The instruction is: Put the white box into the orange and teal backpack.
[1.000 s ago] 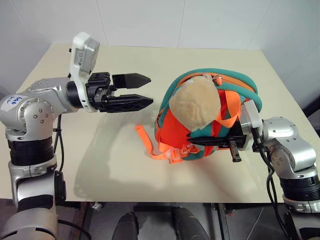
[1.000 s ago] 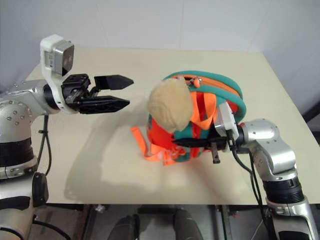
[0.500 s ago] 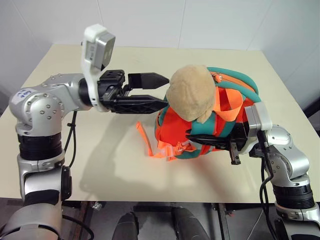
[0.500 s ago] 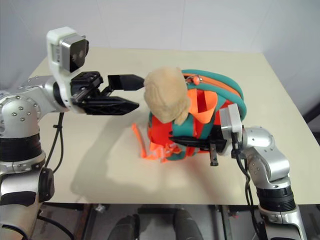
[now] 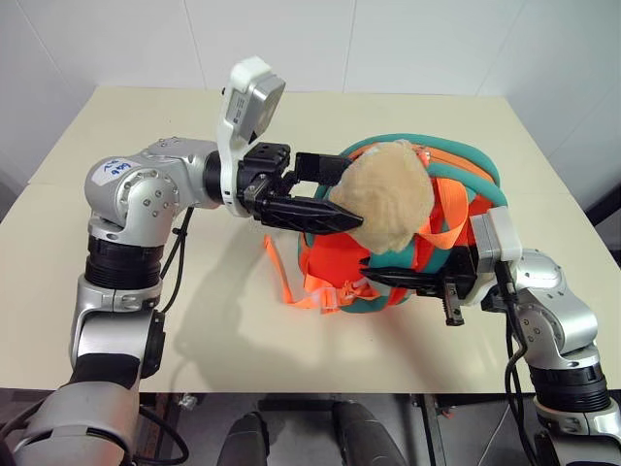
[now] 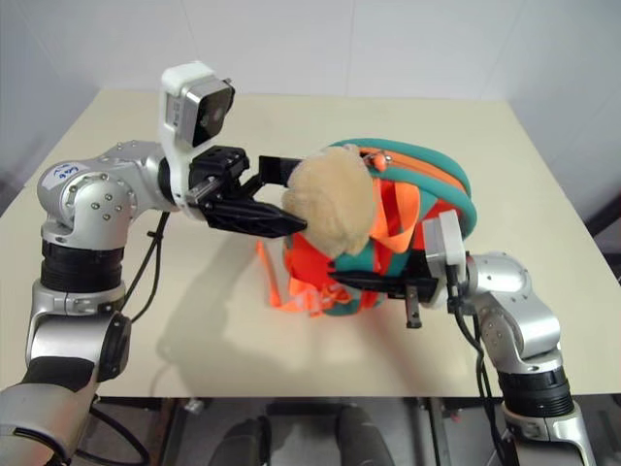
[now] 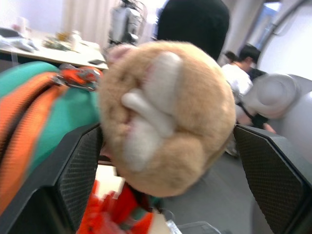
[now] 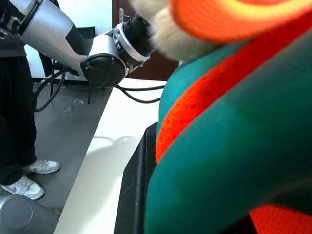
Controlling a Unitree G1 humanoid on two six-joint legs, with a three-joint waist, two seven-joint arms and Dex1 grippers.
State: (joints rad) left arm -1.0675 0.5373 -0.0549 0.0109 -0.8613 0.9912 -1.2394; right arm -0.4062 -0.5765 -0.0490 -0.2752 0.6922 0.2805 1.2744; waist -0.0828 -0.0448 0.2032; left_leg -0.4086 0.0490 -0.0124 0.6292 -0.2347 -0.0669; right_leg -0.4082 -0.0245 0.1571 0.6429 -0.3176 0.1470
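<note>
The orange and teal backpack stands upright at the middle right of the table, with its tan plush monkey on the front. My left gripper reaches in level from the left. It is open, one finger on each side of the monkey's head, and black pads flank the plush. My right gripper comes from the right, low across the pack's front, and is shut on a teal strap. The white box is hidden.
An orange webbing strap trails from the pack onto the beige table. The table's near edge runs just below both arms. A person's legs and shoes stand on the floor beside the table.
My left gripper has swung right, from open air left of the pack until its open fingers straddle the monkey's head. The right gripper has kept its grip in place.
</note>
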